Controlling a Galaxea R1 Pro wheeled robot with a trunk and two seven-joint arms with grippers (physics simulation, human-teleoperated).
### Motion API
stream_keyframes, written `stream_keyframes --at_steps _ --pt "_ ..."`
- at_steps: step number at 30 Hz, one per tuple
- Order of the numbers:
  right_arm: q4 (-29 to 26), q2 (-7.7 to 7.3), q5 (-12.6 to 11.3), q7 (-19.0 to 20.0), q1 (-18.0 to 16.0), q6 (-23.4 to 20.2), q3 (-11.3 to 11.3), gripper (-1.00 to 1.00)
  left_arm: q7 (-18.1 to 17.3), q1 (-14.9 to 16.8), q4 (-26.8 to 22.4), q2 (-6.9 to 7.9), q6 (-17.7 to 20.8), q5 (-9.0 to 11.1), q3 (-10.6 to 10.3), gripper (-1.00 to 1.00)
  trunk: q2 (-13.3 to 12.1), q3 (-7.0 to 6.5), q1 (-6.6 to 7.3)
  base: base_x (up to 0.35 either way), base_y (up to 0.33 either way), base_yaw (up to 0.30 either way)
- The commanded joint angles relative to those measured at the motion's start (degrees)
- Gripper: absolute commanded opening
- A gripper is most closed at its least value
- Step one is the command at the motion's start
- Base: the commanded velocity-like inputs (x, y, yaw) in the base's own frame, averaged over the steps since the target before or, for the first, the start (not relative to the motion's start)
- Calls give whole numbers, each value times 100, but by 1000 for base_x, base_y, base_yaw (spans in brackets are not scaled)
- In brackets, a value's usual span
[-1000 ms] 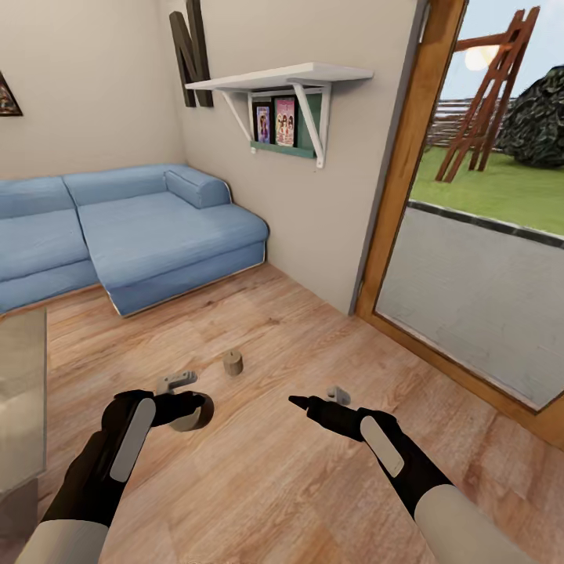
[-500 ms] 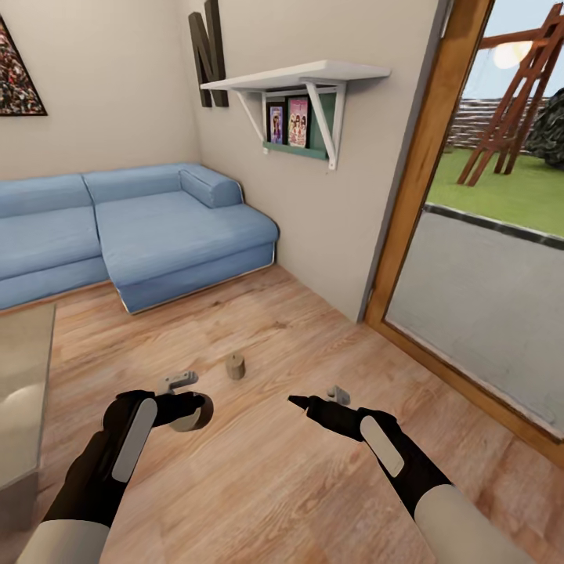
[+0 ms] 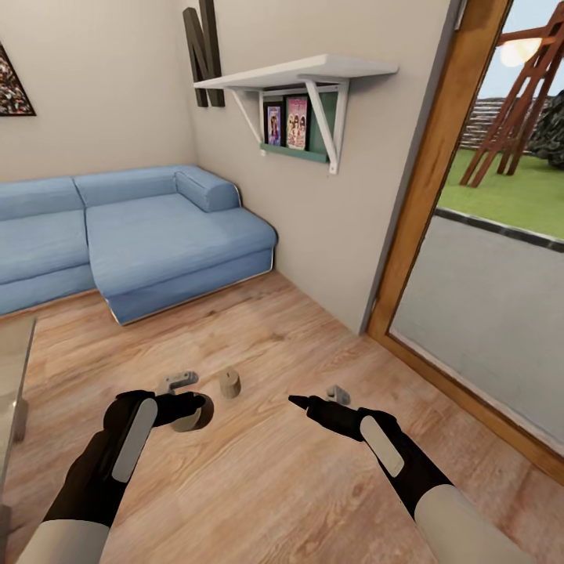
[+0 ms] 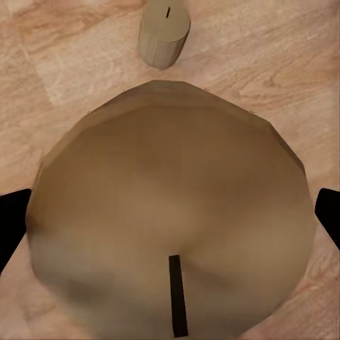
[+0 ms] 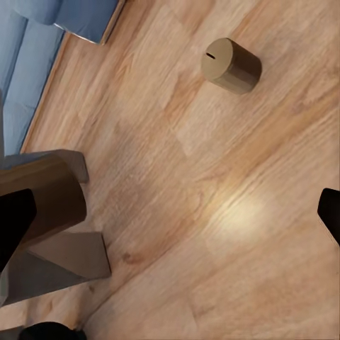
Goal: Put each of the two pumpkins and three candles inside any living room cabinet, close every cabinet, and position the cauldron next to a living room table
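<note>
My left gripper (image 3: 189, 410) is shut on a tan candle (image 3: 186, 423), held just above the wooden floor. Seen from the left wrist, that candle's flat top (image 4: 170, 212) sits between the black fingertips (image 4: 10, 228). A second candle (image 3: 229, 384) stands upright on the floor just beyond and to the right of the left gripper; it also appears as the candle (image 4: 164, 32) and the candle (image 5: 231, 65) in the two wrist views. My right gripper (image 3: 317, 398) hovers open over bare floor, to the right of the standing candle, with nothing between its fingers.
A blue corner sofa (image 3: 149, 235) fills the back left. A white wall shelf (image 3: 301, 74) hangs above. A wood-framed glass door (image 3: 423, 204) lies to the right. A glass table edge (image 3: 12, 368) shows at the left. Open floor lies ahead.
The whole view has shifted, so the camera moved; the standing candle now appears a little nearer. Both grippers keep their pose, and the left still holds its candle.
</note>
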State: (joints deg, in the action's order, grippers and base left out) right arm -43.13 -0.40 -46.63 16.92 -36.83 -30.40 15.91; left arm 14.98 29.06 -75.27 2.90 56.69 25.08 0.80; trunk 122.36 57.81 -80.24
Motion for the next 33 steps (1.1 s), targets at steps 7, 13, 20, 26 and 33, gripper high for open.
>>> stream_keyframes --at_steps 7,13,20,26,33 --pt "-3 -4 -13 4 -4 -20 9 100 49 4 -5 -3 18 74 1 -100 2 5 -1 111 -42 0" --pt "-3 -4 -13 4 -5 -27 12 100 49 4 -5 0 18 84 3 -100 2 5 -1 12 -7 122" --pt "-3 -4 -13 4 -2 -27 20 100 49 4 -5 0 18 92 5 -100 2 5 -1 1 0 278" --pt "-3 -4 -13 4 -4 -27 21 100 49 4 -5 0 18 90 5 -100 2 5 -1 0 0 287" --pt "-3 -4 -13 4 -4 -27 22 100 49 4 -5 4 18 63 7 -100 2 5 -1 63 -83 287"
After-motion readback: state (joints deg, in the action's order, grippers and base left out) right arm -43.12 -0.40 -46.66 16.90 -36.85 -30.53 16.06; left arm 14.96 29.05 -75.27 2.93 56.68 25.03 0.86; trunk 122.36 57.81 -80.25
